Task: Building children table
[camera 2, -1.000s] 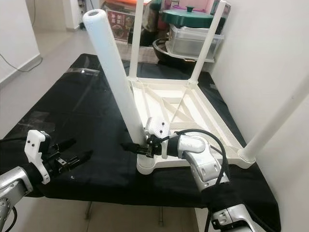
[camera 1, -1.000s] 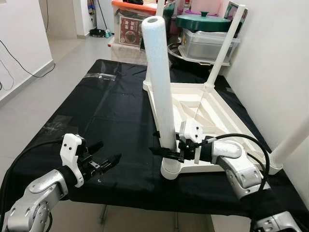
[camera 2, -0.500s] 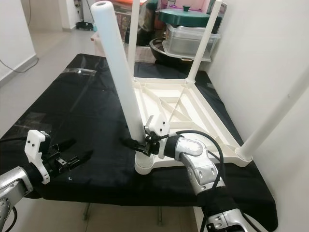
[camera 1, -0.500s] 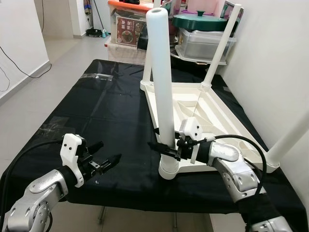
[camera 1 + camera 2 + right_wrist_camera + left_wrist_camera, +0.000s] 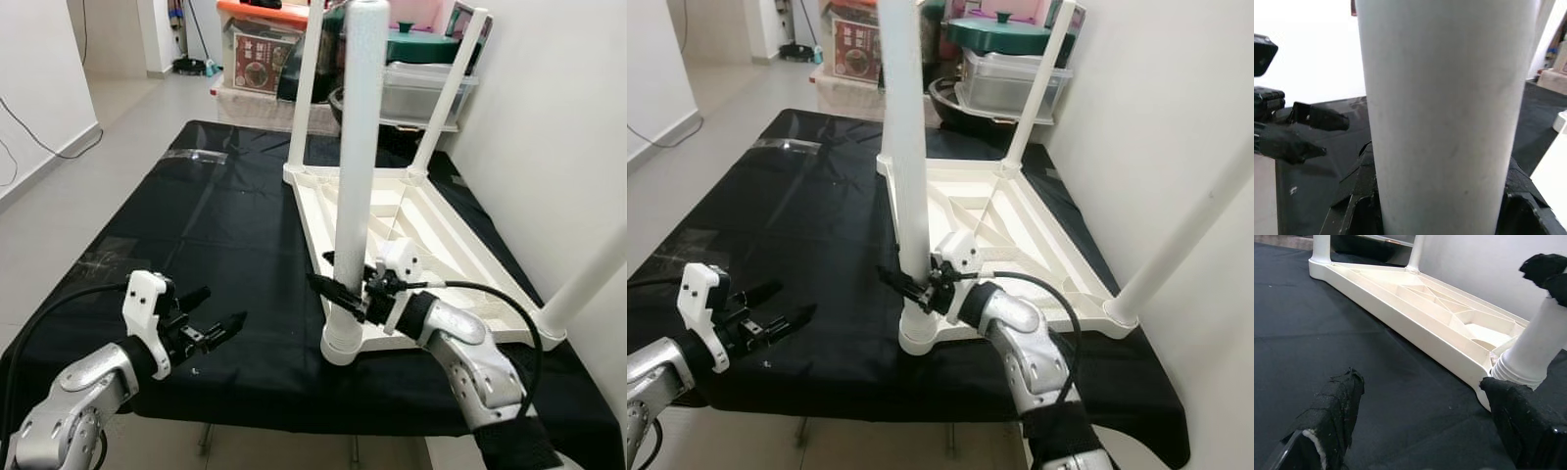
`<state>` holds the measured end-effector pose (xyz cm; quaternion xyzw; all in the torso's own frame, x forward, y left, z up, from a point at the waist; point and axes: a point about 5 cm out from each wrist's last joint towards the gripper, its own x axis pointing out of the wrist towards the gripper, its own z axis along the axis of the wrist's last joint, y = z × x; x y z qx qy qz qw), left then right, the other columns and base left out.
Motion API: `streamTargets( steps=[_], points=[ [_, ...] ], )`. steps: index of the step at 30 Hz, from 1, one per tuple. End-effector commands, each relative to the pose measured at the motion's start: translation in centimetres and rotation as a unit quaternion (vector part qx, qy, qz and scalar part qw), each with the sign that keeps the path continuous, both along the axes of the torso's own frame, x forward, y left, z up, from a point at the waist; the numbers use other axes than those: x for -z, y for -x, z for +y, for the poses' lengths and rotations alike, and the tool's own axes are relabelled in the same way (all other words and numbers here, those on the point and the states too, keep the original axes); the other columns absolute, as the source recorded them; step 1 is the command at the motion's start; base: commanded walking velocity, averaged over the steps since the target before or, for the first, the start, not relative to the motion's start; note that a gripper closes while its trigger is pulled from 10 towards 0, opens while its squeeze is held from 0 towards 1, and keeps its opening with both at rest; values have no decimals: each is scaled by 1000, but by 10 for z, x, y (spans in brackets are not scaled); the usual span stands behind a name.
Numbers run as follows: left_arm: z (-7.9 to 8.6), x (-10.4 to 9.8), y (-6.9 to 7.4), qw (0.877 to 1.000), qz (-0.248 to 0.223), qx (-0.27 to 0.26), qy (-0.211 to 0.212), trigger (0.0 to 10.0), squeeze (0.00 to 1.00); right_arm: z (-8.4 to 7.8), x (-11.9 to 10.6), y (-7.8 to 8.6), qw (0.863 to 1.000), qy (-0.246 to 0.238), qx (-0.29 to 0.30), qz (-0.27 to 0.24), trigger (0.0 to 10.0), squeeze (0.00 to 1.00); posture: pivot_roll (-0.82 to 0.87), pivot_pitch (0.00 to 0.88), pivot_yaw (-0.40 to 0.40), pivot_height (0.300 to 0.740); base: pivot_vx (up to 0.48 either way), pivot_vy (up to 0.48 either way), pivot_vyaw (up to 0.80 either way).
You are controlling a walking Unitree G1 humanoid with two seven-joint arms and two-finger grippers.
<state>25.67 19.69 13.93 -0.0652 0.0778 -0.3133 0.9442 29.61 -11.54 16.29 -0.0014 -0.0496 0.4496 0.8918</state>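
A white children's table (image 5: 431, 230) lies upside down on a black-covered worktable (image 5: 216, 215). Its near-left leg (image 5: 358, 166) stands about upright in the corner socket (image 5: 345, 343). My right gripper (image 5: 338, 292) is shut on this leg just above the socket; in the right wrist view the leg (image 5: 1444, 117) sits between the black fingers (image 5: 1359, 196). Two far legs (image 5: 449, 98) and a near-right leg (image 5: 588, 284) stand fitted. My left gripper (image 5: 223, 305) hovers open over the cloth to the left of the socket, holding nothing, its fingers (image 5: 1337, 406) spread wide.
Plastic storage boxes (image 5: 421, 88) and a green-lidded pot (image 5: 1004, 31) crowd the floor behind the worktable. A white wall (image 5: 558, 127) runs close along the right. Bare floor (image 5: 59, 186) lies to the left. The cloth's near edge (image 5: 255, 411) is just below my arms.
The gripped leg has swung from leaning left to about upright in its socket, with my right gripper still on it. The left gripper has stayed in place, open.
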Motion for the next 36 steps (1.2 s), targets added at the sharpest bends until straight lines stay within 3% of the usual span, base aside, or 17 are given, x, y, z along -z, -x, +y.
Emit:
streamTargets(
  steps=[1, 6, 9, 10, 11, 12, 14, 18, 19, 21, 24, 28, 31, 36],
  points=[
    [-5, 1, -1, 1000, 5, 10, 10, 10000, 0, 8, 18, 8, 998, -7, -17, 52, 0, 0, 135, 0, -114, 740, 0, 0, 0],
    [-4, 2, -2, 1000, 5, 8, 10, 10000, 0, 6, 22, 10, 997, -16, 50, 50, 0, 0, 134, 0, -117, 740, 0, 0, 0],
    [-4, 1, -3, 1000, 3, 6, 10, 10000, 0, -5, 27, 6, 981, -15, 181, 74, 0, 0, 130, 0, -116, 740, 0, 0, 0],
    [-4, 1, -3, 1000, 3, 6, 10, 10000, 0, -5, 27, 6, 981, -15, 181, 74, 0, 0, 130, 0, -116, 740, 0, 0, 0],
    [-4, 2, -2, 1000, 3, 5, 10, 10000, 0, -15, 32, 4, 959, -13, 267, 99, 0, 0, 129, 0, -115, 740, 0, 0, 0],
    [-3, 2, -3, 1000, 3, 4, 9, 10000, 0, -19, 34, 5, 950, -14, 295, 105, 0, 0, 127, 0, -114, 740, 0, 0, 0],
    [-3, 2, -3, 1000, 3, 4, 9, 10000, 0, -19, 34, 5, 950, -14, 295, 105, 0, 0, 127, 0, -114, 740, 0, 0, 0],
    [-3, 2, -4, 1000, 2, 2, 9, 10000, 0, -31, 40, 10, 918, -28, 376, 124, 0, 0, 122, 0, -110, 740, 0, 0, 0],
    [-3, 2, -4, 1000, 2, 2, 9, 10000, 0, -31, 40, 10, 918, -28, 376, 124, 0, 0, 122, 0, -110, 740, 0, 0, 0],
    [-3, 1, -5, 1000, 0, 1, 9, 10000, 0, -36, 38, 13, 903, -33, 413, 114, 0, 0, 119, 0, -108, 740, 0, 0, 0],
    [-3, 1, -6, 1000, -1, 1, 9, 10000, 0, -37, 36, 15, 900, -40, 421, 104, 0, 0, 119, 0, -108, 740, 0, 0, 0],
    [-3, 2, -6, 1000, -1, 0, 8, 10000, 0, -32, 26, 24, 913, -80, 390, 83, 0, 0, 113, 0, -102, 740, 0, 0, 0],
    [-3, 2, -8, 1000, -1, 0, 8, 10000, 0, -33, 27, 28, 918, -70, 382, 74, 0, 0, 110, 0, -99, 740, 0, 0, 0],
    [-3, 1, -10, 1000, -3, -1, 8, 10000, 0, -39, 28, 28, 906, -62, 412, 72, 0, 0, 110, 0, -100, 740, 0, 0, 0]
  ],
)
